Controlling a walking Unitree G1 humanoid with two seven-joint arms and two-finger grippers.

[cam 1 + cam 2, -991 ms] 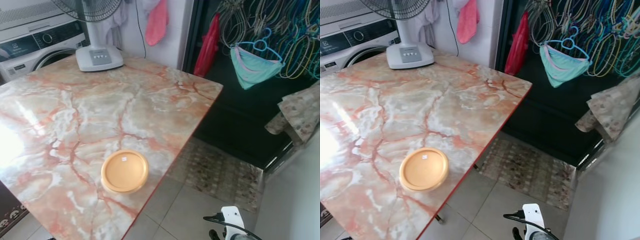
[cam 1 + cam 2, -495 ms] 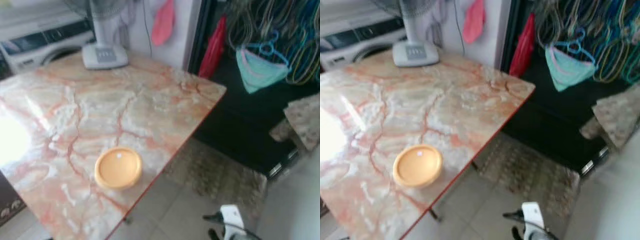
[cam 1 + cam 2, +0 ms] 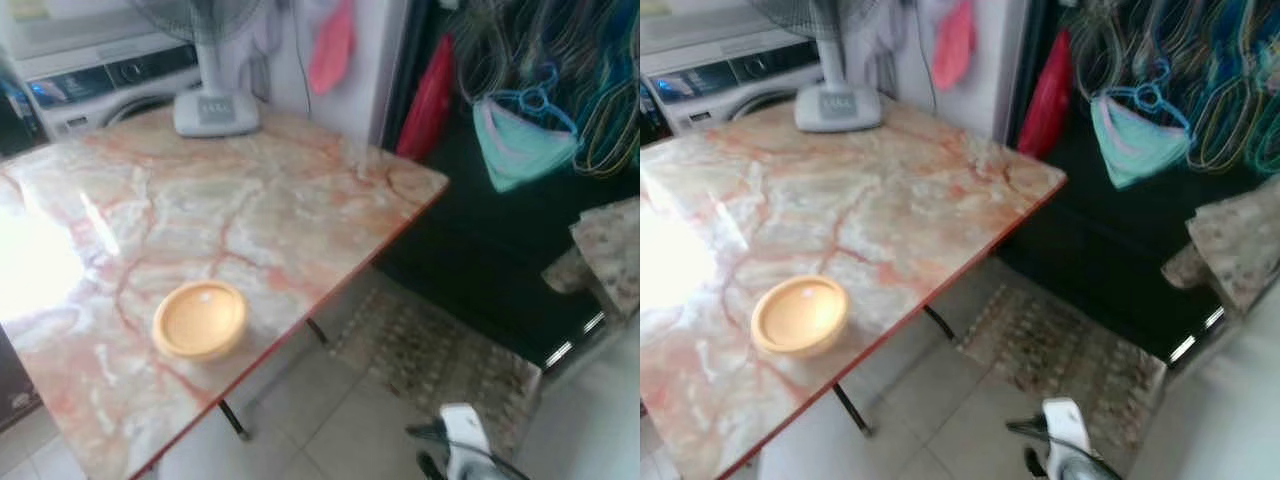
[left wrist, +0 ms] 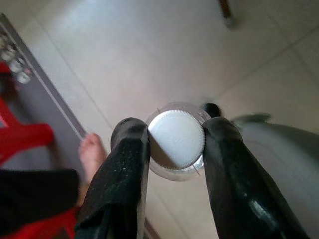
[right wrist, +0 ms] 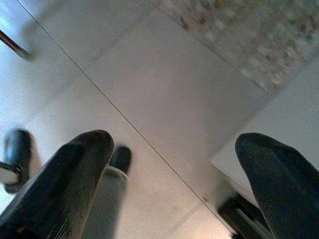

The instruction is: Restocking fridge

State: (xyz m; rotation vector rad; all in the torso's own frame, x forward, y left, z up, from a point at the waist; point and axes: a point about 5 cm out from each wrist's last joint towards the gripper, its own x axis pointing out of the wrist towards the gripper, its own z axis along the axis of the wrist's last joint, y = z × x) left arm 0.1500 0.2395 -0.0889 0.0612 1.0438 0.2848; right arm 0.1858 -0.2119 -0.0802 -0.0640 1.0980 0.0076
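A round orange lidded container (image 3: pixel 199 319) sits on the pink marble table (image 3: pixel 240 200), close to its front edge. In the left wrist view my left gripper (image 4: pixel 175 134) is shut on a clear bottle with a white ribbed cap (image 4: pixel 176 139), held low over the tiled floor. The right gripper (image 5: pixel 172 144) hangs open above the floor tiles, with nothing between its fingers.
A fan's grey base (image 3: pixel 215 110) stands at the table's far side, with a washing machine (image 3: pixel 100 85) behind it. A patterned mat (image 3: pixel 440 350) lies before a dark doorway hung with hangers and clothes (image 3: pixel 520 140). A person's bare foot (image 4: pixel 92 154) and red furniture (image 4: pixel 25 139) are near my left gripper.
The whole picture has shifted as the camera moved back from the table, so the table's front edge and legs now show. The container has not moved on the table.
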